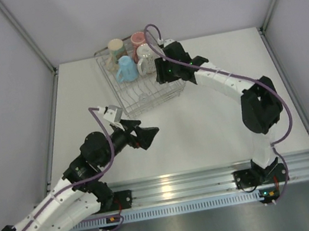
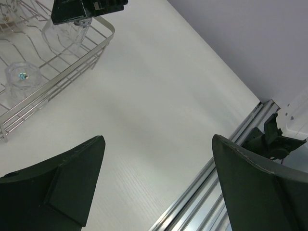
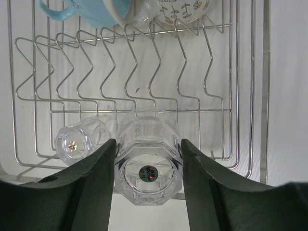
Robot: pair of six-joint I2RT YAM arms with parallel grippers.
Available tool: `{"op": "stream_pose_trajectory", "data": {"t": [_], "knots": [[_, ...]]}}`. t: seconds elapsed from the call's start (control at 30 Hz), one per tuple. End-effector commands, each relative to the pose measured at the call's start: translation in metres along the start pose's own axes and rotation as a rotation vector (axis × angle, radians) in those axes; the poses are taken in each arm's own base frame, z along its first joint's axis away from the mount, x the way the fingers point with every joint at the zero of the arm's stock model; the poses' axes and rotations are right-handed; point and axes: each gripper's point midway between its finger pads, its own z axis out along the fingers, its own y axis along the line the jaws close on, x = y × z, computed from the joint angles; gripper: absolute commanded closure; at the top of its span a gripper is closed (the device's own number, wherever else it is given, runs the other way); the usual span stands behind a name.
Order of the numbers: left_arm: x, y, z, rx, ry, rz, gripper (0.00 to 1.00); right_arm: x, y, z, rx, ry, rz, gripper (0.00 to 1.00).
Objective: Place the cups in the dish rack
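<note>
The dish rack (image 1: 159,89) of silver wire stands at the back middle of the table. At its far end are a cream-tan cup (image 1: 116,46), a pink cup (image 1: 138,38), a light blue cup (image 1: 125,68) and a speckled mug (image 1: 145,57). My right gripper (image 3: 148,142) is shut on a clear glass tumbler (image 3: 149,168), base towards the camera, over the rack's near part (image 3: 240,96). Another clear tumbler (image 3: 79,140) lies in the rack just left of it. My left gripper (image 2: 158,138) hangs open over bare table, in front of the rack (image 2: 103,41), holding nothing.
The aluminium rail (image 2: 211,192) runs along the table's near edge, close to the left gripper. Grey walls and frame posts (image 1: 30,38) close in the back and sides. The right arm (image 1: 226,82) arcs over the table's right half.
</note>
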Motion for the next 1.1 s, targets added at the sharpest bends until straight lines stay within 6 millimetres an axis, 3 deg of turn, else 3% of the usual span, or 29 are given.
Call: {"op": "stream_pose_trajectory", "data": {"t": [0.0, 0.13, 0.37, 0.63, 0.83, 1.07], "knots": [[-0.018, -0.002, -0.005, -0.011, -0.036, 0.020, 0.02, -0.019, 0.014, 0.002, -0.014, -0.035, -0.022, 1.00], [-0.019, 0.002, -0.005, -0.035, -0.047, 0.013, 0.02, -0.005, 0.013, 0.010, -0.014, 0.002, -0.027, 1.00], [-0.012, 0.003, 0.000, -0.042, -0.022, -0.001, 0.02, 0.001, 0.017, 0.023, 0.023, 0.006, -0.066, 1.00], [-0.012, 0.006, 0.000, -0.056, -0.028, -0.002, 0.02, 0.027, 0.019, 0.043, 0.066, 0.086, -0.091, 1.00], [-0.012, 0.008, -0.001, -0.063, -0.030, 0.001, 0.02, 0.029, 0.014, 0.047, 0.104, 0.085, -0.101, 0.83], [-0.011, 0.013, -0.001, -0.084, -0.035, 0.000, 0.02, 0.030, 0.012, 0.046, 0.116, 0.098, -0.113, 0.50]]}}
